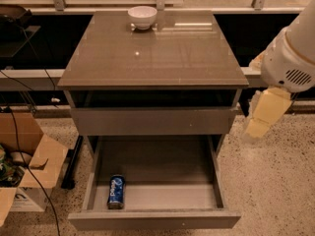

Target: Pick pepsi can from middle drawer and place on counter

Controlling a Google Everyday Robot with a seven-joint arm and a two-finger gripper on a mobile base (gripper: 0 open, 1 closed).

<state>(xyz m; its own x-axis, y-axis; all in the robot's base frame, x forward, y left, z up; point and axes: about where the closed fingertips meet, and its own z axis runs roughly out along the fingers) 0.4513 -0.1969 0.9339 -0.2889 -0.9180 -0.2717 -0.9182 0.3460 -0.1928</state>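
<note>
In middle drawer [162, 178], pepsi can [116, 191] lies far left of fingers [268, 109]

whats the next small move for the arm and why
Probably swing the gripper left and down toward the open middle drawer. It hangs off to the drawer's right, well apart from the pepsi can, which lies in the drawer's front-left corner. The counter comes later, once the can is held.

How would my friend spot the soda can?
Find the shiny counter of the grey cabinet, then look down into the open middle drawer. The pepsi can sits in its front left corner, far from the claw at the right. It is small and blue; the bowl on top is white.
</note>
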